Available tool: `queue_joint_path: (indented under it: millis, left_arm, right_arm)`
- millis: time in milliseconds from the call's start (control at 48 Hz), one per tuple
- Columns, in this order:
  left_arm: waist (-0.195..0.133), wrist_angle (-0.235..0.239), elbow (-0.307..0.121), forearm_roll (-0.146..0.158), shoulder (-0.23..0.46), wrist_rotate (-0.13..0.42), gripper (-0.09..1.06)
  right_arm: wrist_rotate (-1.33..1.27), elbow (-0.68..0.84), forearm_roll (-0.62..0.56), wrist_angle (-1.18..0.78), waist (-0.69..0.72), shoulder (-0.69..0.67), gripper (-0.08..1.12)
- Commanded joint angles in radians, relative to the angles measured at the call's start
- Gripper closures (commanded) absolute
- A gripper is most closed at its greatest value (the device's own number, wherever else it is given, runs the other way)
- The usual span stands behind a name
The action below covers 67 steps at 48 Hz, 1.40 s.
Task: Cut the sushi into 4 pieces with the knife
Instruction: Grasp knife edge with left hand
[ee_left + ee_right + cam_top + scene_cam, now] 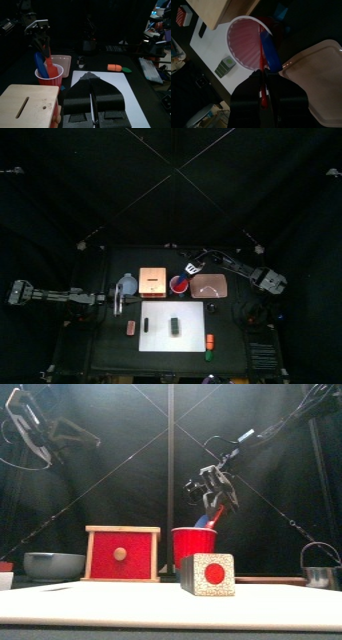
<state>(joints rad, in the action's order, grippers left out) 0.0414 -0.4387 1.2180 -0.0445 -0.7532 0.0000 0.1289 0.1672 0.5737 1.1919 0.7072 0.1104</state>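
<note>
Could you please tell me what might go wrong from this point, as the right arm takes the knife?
The right gripper looks shut on the red knife, which shares the red cup with the blue knife. Lifting may drag that one out or tip the cup. The sushi roll lies unheld on the white board, so it may slide under the cut.

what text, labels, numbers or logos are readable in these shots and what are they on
No readable text on any of the things in view.
red cup: plain, no print.
wooden box: no label; the dark bar on its top is only its slot.
sushi roll: a red dot on its end face, no letters.
white cutting board: blank.
red knife: no marking visible.
</note>
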Motion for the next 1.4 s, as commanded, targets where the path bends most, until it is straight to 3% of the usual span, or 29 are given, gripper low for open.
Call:
queue_joint_path:
  millis: [21, 354, 604, 812, 979, 1167, 1396]
  left_arm:
    - [0.006, -0.008, -0.012, -0.002, 0.002, 0.0, 0.95]
    - [0.02, -0.014, -0.015, -0.002, 0.002, 0.0, 0.94]
    - [0.035, -0.075, -0.012, -0.002, 0.002, 0.0, 0.94]
    - [0.051, -0.124, -0.011, -0.008, 0.002, 0.0, 0.94]
    - [0.06, -0.178, 0.002, -0.031, 0.002, 0.002, 0.93]
    - [0.057, -0.187, 0.002, -0.052, 0.003, -0.005, 0.71]
    - [0.017, -0.186, -0.011, -0.061, 0.069, -0.003, 0.19]
  right_arm:
    - [0.002, -0.054, 0.012, 0.028, -0.003, -0.026, 0.79]
    - [0.005, -0.143, -0.015, 0.103, -0.003, -0.156, 0.79]
    - [0.017, -0.089, -0.055, 0.057, -0.026, -0.327, 0.79]
    - [0.023, 0.055, -0.14, -0.17, -0.129, -0.483, 0.79]
    - [0.008, 0.288, -0.227, -0.575, -0.276, -0.62, 0.79]
    - [0.008, 0.568, -0.302, -1.051, -0.448, -0.709, 0.79]
    - [0.003, 0.707, -0.428, -1.316, -0.58, -0.686, 0.79]
